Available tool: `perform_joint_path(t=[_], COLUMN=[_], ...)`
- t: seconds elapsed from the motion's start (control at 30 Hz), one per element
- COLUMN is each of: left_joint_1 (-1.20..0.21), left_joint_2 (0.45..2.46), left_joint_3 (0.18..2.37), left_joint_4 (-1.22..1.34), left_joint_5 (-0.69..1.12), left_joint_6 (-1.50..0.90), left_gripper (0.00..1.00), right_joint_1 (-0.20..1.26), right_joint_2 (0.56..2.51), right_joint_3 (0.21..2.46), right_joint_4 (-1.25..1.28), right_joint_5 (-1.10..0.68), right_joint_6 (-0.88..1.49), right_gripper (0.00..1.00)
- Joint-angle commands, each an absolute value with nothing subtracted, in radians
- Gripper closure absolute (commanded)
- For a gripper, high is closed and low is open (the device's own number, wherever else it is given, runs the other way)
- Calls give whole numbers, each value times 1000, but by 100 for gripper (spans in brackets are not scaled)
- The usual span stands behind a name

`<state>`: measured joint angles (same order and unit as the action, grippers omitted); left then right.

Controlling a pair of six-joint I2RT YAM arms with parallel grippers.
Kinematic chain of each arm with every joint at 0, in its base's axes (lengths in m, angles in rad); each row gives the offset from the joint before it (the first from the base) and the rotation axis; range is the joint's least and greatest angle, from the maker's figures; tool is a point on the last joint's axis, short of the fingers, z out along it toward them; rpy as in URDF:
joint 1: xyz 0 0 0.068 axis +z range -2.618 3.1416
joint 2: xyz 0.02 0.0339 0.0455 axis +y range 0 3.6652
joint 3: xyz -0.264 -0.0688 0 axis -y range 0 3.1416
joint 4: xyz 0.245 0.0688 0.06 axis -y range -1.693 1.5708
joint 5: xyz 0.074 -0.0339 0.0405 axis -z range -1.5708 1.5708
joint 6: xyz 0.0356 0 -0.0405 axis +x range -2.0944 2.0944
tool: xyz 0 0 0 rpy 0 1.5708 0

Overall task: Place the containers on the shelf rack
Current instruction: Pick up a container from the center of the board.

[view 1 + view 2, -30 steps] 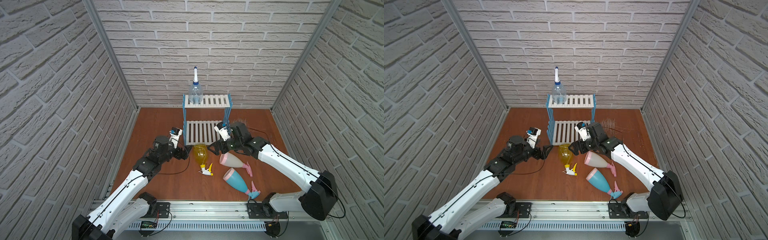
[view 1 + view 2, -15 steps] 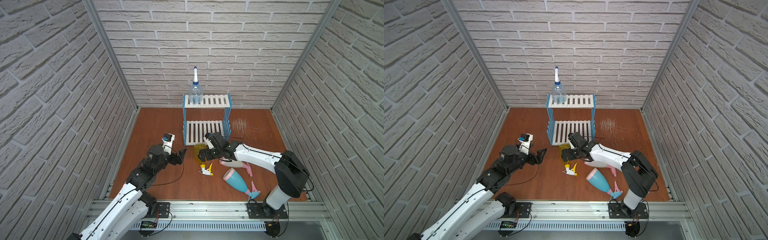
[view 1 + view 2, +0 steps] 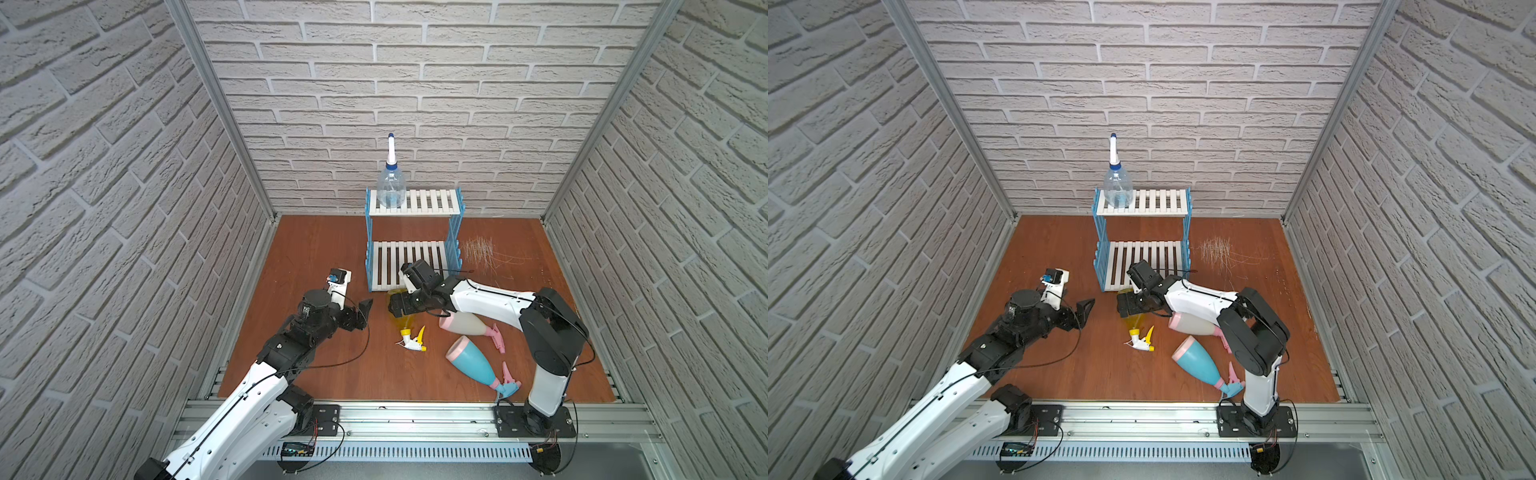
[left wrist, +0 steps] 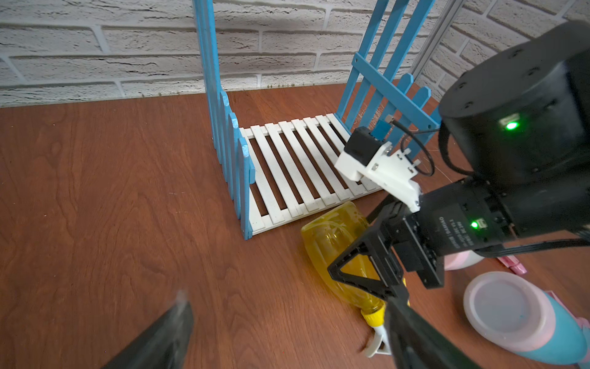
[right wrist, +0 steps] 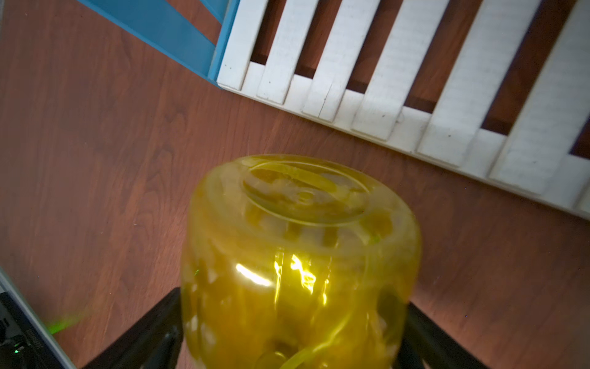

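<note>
A clear container (image 3: 391,189) (image 3: 1118,189) stands upright at the left end of the shelf rack's top shelf (image 3: 432,202) (image 3: 1158,202). The yellow container (image 3: 409,322) (image 3: 1136,322) (image 4: 332,236) (image 5: 297,255) lies on the floor just in front of the rack. My right gripper (image 3: 401,307) (image 3: 1127,307) (image 5: 293,319) is open, with a finger close against each side of the container's body. A cream container (image 3: 463,324) (image 3: 1192,324) and a light blue one (image 3: 471,359) (image 3: 1196,357) (image 4: 510,310) lie to the right. My left gripper (image 3: 362,313) (image 3: 1081,313) (image 4: 287,338) hangs open and empty left of the yellow container.
The rack's lower shelf (image 4: 287,166) (image 5: 383,80) holds nothing. Brick walls enclose the wooden floor (image 3: 324,257) on three sides. Scratch marks (image 3: 478,249) lie right of the rack. A metal rail (image 3: 415,415) runs along the front edge.
My right arm has swung from beside the rack down over the yellow container, and its jaws have narrowed slightly. My left arm has barely moved and is still left of the yellow container.
</note>
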<state>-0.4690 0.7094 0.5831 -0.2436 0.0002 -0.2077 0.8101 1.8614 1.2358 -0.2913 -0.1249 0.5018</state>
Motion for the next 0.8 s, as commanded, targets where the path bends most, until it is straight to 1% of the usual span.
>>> perform_joint_path(t=[0.0,0.17,0.37,0.43,0.53,0.63,0.77], left_joint_1=[-474,-474,-473,-474,-485,-565,-729], left_joint_2=[712,713,718,718,768,821,872], left_joint_3=[566,562,586,616,695,778,820], left_joint_4=[-180,-171,-210,-240,-333,-472,-539], left_joint_5=[-17,-7,14,35,97,62,-104], left_joint_6=[-200,-220,-177,-133,-20,160,422], left_gripper=[2,2,2,2,2,2,2], right_joint_1=[816,815,814,815,812,800,779], right_joint_2=[1882,1870,1820,1791,1747,1717,1690], right_joint_3=[1270,1266,1286,1300,1333,1387,1455], right_joint_4=[-296,-297,-363,-408,-516,-654,-837], right_joint_5=[-144,-161,-210,-232,-272,-368,-486], right_joint_6=[519,533,528,496,414,296,169], right_gripper=[10,20,22,22,22,22,22])
